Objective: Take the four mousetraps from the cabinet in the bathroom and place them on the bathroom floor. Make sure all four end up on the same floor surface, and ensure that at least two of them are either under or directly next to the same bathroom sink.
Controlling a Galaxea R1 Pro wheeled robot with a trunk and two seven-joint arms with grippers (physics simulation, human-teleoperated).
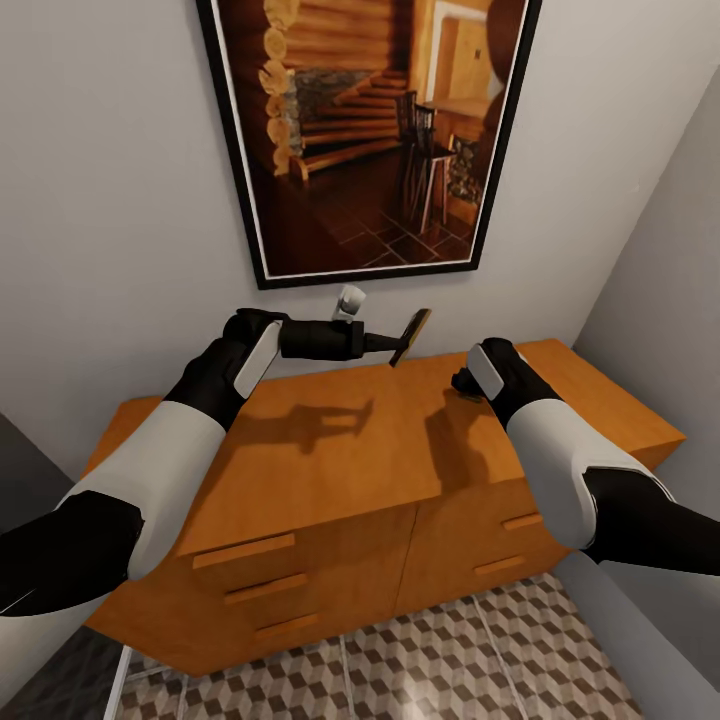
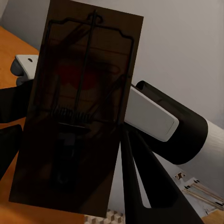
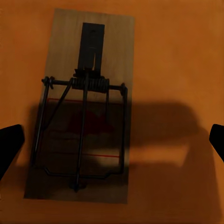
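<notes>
**Two mousetraps in sight above the cabinet**

The cabinet (image 1: pixel 330 470) is a wide, low, orange-brown wooden sideboard with slim bar handles on its drawer fronts, standing against the grey wall on the bathroom floor (image 1: pixel 450 660) of cube-patterned tiles. One mousetrap (image 1: pixel 411 336), a flat brown board with a dark wire spring, is held tilted on edge in the air above the cabinet top, clamped in the left gripper (image 1: pixel 392 343). A second mousetrap (image 3: pixel 83 107) lies flat on the cabinet top, spring side up, directly beneath the right gripper (image 3: pixel 112 142), whose fingers stand apart either side of it.
</notes>
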